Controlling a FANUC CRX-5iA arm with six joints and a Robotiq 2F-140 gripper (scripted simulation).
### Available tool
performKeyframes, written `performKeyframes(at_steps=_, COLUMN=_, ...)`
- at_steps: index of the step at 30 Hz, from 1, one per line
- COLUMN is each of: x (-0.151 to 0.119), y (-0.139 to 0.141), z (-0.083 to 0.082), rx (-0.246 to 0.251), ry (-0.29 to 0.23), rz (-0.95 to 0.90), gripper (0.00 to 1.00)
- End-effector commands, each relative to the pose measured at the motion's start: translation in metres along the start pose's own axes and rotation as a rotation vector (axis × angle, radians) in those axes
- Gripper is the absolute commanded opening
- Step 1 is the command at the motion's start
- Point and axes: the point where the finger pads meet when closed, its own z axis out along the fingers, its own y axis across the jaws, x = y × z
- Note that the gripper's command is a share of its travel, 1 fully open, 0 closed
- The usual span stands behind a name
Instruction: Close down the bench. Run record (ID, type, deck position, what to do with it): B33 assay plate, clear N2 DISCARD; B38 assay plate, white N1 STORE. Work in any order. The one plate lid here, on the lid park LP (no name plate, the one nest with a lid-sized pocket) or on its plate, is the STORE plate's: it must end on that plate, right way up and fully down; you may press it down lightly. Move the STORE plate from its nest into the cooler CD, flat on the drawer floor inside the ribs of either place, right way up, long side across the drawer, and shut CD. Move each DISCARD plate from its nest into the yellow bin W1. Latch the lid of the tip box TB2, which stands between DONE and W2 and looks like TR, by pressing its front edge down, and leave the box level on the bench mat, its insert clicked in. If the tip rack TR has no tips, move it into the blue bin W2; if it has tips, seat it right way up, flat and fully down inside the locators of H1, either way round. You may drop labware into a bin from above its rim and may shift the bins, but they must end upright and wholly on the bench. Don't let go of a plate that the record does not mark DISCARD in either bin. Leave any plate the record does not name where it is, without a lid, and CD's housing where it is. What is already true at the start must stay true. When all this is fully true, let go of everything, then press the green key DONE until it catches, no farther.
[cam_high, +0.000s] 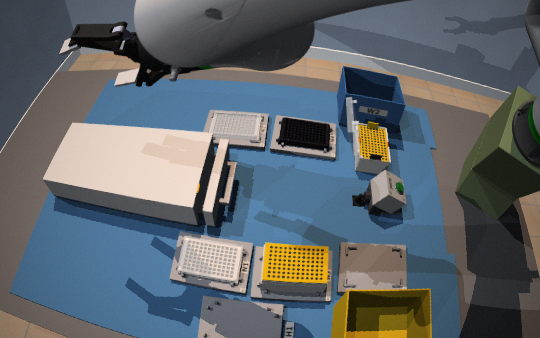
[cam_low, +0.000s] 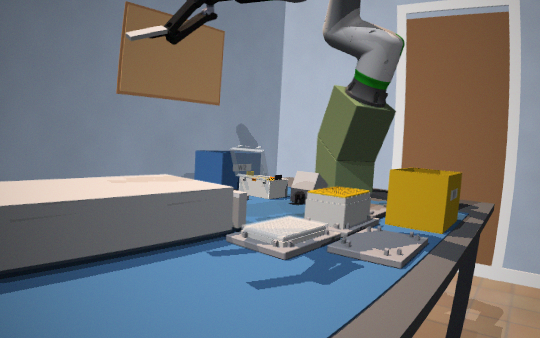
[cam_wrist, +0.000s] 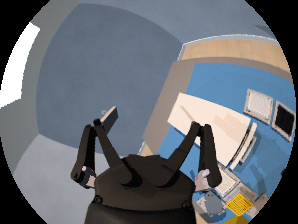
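Note:
My gripper (cam_high: 96, 61) (cam_low: 156, 31) (cam_wrist: 147, 111) is open and empty, high above the far left corner of the bench. The white plate (cam_high: 210, 259) (cam_low: 285, 230) sits in nest N1. The clear plate (cam_high: 236, 125) sits in a far nest. The cooler CD (cam_high: 125, 167) (cam_low: 115, 210) has its drawer front (cam_high: 216, 181) a little out from the housing. Tip rack TR (cam_high: 295, 264) (cam_low: 337, 205) has a yellow dotted top. Tip box TB2 (cam_high: 372, 145) (cam_low: 262, 186) has its lid raised. The DONE key (cam_high: 399, 187) is green. I cannot make out the lid.
A black plate (cam_high: 304, 134) sits beside the clear one. Blue bin W2 (cam_high: 370, 95) (cam_low: 212, 167) is at the back, yellow bin W1 (cam_high: 382, 312) (cam_low: 422, 200) at the front. Nest H1 (cam_high: 240, 317) (cam_low: 380, 247) and a grey nest (cam_high: 371, 267) hold no labware that I can see. The arm's green base (cam_high: 495, 160) stands at the right.

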Motion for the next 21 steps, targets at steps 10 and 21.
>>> performKeyframes(at_steps=10, x=0.000, y=0.000, z=0.000, rx=0.000, ry=0.000, rz=0.000, gripper=1.00)
performKeyframes(at_steps=21, x=-0.009, y=0.015, z=-0.008, rx=-0.041, ry=-0.069, rz=-0.101, gripper=0.00)
